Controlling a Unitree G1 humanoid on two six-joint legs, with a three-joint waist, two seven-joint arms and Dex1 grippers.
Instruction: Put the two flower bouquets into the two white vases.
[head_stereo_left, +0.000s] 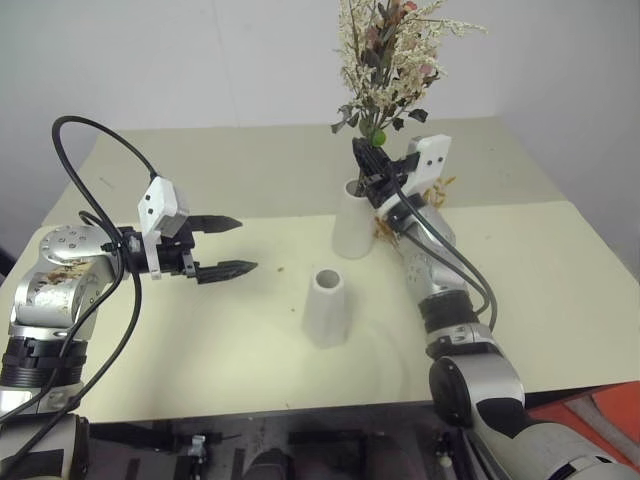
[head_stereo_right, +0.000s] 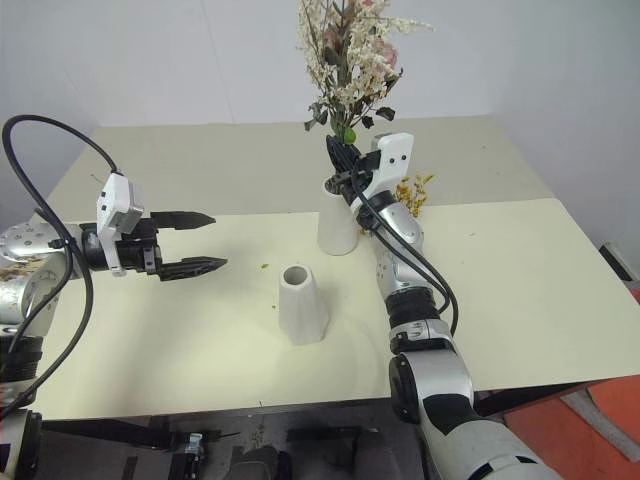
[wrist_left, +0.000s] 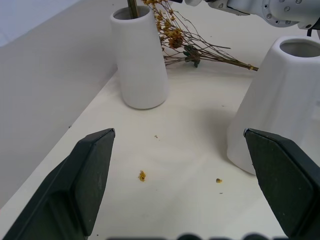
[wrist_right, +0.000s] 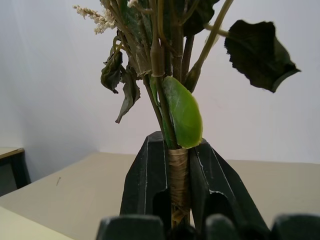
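Observation:
The cream-white bouquet (head_stereo_left: 390, 55), with dark leaves and a green ball, stands upright over the taller white vase (head_stereo_left: 352, 225) at the back. Its stem end reaches into the vase mouth. My right gripper (head_stereo_left: 372, 165) is shut on the wrapped stem (wrist_right: 178, 170) just above the rim. The yellow-orange bouquet (head_stereo_left: 435, 190) lies flat on the table to the right of that vase, partly hidden by my right arm. The shorter white vase (head_stereo_left: 327, 310) stands empty in front. My left gripper (head_stereo_left: 247, 244) hovers open to the left of both vases, with nothing between its fingers (wrist_left: 85, 175).
A cream sheet covers the table (head_stereo_left: 200, 340), with a few yellow crumbs (wrist_left: 142, 175) near the vases. The front edge runs close below the shorter vase. A white wall stands behind the table. Something red-orange (head_stereo_left: 600, 410) lies on the floor at the lower right.

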